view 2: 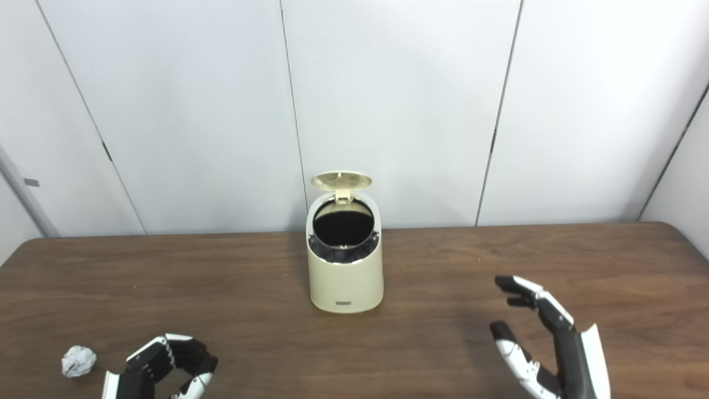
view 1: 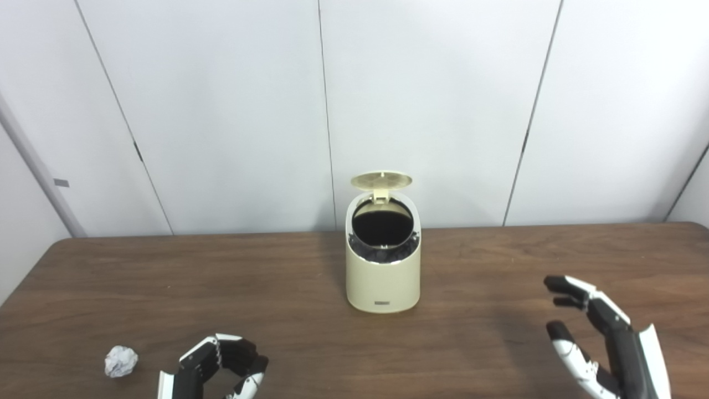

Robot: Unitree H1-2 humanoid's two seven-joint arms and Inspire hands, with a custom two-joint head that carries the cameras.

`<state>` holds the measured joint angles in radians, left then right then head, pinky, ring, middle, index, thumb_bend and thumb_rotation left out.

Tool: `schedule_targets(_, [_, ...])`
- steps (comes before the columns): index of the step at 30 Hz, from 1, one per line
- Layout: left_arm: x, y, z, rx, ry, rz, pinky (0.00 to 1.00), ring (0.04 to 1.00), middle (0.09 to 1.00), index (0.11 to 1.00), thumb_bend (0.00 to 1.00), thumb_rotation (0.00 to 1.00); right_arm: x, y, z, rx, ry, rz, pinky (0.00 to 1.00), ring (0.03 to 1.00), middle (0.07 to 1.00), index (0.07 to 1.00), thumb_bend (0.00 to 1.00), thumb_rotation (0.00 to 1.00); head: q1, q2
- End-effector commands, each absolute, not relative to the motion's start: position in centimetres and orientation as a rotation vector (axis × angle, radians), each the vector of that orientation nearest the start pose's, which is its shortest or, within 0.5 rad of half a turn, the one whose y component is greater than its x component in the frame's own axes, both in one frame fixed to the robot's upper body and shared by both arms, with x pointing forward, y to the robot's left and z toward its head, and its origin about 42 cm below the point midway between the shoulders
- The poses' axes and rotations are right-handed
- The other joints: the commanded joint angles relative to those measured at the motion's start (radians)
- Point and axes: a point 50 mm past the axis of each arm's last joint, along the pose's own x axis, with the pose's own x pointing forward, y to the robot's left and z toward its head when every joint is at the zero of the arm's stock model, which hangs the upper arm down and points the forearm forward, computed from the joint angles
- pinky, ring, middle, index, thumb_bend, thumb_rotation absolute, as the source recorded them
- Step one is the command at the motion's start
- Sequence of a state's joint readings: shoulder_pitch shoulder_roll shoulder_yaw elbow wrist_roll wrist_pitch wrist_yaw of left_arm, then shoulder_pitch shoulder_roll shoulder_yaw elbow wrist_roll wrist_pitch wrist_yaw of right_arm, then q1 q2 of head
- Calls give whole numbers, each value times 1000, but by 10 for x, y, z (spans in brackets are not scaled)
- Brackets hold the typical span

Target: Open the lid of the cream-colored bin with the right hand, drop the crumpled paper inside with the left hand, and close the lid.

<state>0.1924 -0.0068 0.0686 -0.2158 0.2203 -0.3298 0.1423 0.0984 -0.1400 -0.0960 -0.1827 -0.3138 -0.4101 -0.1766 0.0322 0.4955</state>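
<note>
White wall panels [view 1: 232, 111] with thin dark seams rise behind a dark brown wooden table [view 1: 476, 260] that fills the lower half of both views. Near the table's far edge, about midway across, stands the cream-colored bin [view 1: 383, 277], upright, with its round lid [view 1: 381, 179] swung up and back on its hinge, so that the dark opening faces forward and a dark liner shows crumpled along the inner rim. At the lower right, well apart from the bin, the right hand [view 1: 601, 343] hovers above the wood with its palm turned inward, fingers [view 1: 570, 288] spread and thumb held off from them, grasping nothing. At the lower left the left hand [view 1: 219, 368] enters from the bottom edge; its fingers curl inward toward the thumb in a loose hoop, yet nothing sits within them. Just beside it, farther left and near the table's front edge, lies the crumpled paper [view 1: 121, 361], a small white ball resting on the wood, untouched by either hand.
</note>
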Motion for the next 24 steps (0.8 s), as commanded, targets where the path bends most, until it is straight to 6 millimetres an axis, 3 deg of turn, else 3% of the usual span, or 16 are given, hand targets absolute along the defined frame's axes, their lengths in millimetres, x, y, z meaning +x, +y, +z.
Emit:
schedule_targets(1, [211, 241, 136, 236, -402, 215, 392, 451, 486, 484, 479, 56, 243, -278, 162, -447, -598, -194, 602, 703, 715, 699, 209, 678, 17, 1])
schedule_targets(5, [211, 240, 137, 237, -404, 224, 393, 456, 488, 483, 479, 56, 245, -278, 154, -433, -574, -184, 619, 719, 724, 696, 182, 618, 28, 0])
schedule_targets(9, [213, 238, 140, 297, -439, 243, 382, 447, 483, 483, 479, 57, 249, -282, 150, -439, -566, -190, 633, 726, 727, 695, 178, 602, 86, -9])
schedule_targets(16, [215, 245, 170, 490, -527, 336, 362, 448, 487, 484, 481, 65, 255, -293, 148, -463, -562, -212, 600, 703, 719, 692, 146, 642, 153, -20])
schedule_targets(24, [216, 288, 187, 898, -586, 510, 339, 432, 492, 485, 485, 61, 258, -310, 144, -466, -528, -218, 607, 707, 722, 687, 153, 727, 282, -37])
